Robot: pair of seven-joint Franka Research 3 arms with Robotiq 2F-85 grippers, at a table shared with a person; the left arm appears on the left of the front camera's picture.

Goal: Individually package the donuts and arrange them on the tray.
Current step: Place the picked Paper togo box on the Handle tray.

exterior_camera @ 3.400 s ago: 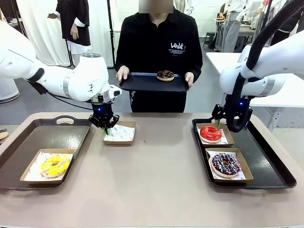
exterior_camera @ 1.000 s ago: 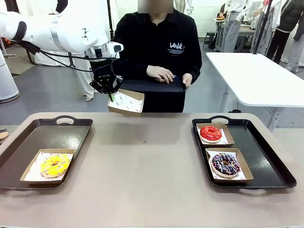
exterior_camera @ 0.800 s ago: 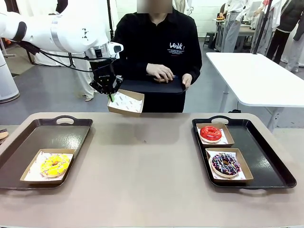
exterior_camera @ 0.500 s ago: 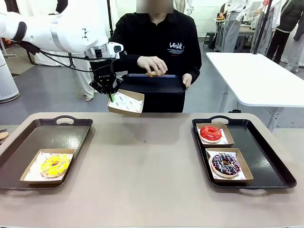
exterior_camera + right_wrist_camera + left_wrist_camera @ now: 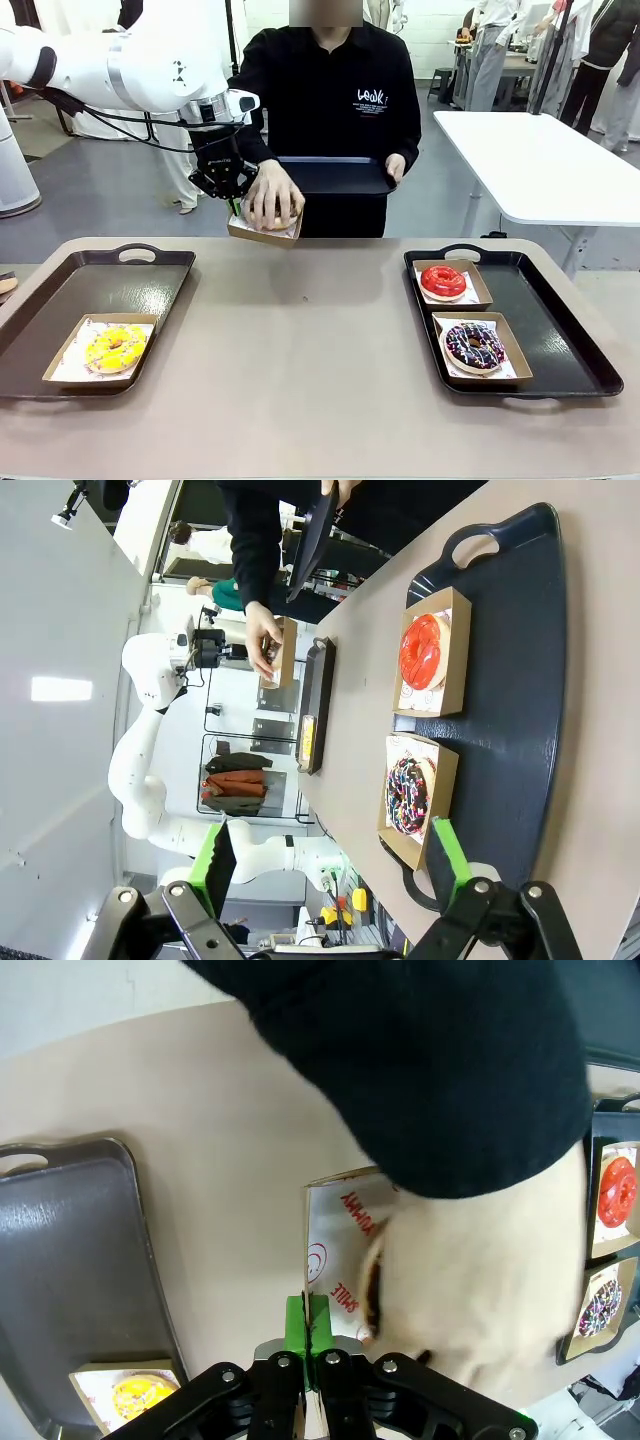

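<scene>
Nearest on the surface (image 5: 320, 340), the yellow donut (image 5: 115, 347) sits boxed on the left tray (image 5: 60, 300); the red donut (image 5: 443, 281) and sprinkled donut (image 5: 474, 344) sit boxed on the right tray (image 5: 570, 350). The right pincer (image 5: 330, 865) hangs open, empty. Farther off, the left pincer (image 5: 232, 203) is clamped on one edge of a raised box (image 5: 262, 229) while the person's hand (image 5: 272, 197) presses the fourth donut in. Held by one edge, the box could tilt or slip under that push, spilling the donut.

Yellow donut (image 5: 115, 347) lies boxed on the left tray; red donut (image 5: 443, 281) and sprinkled donut (image 5: 474, 344) boxed on the right.
</scene>
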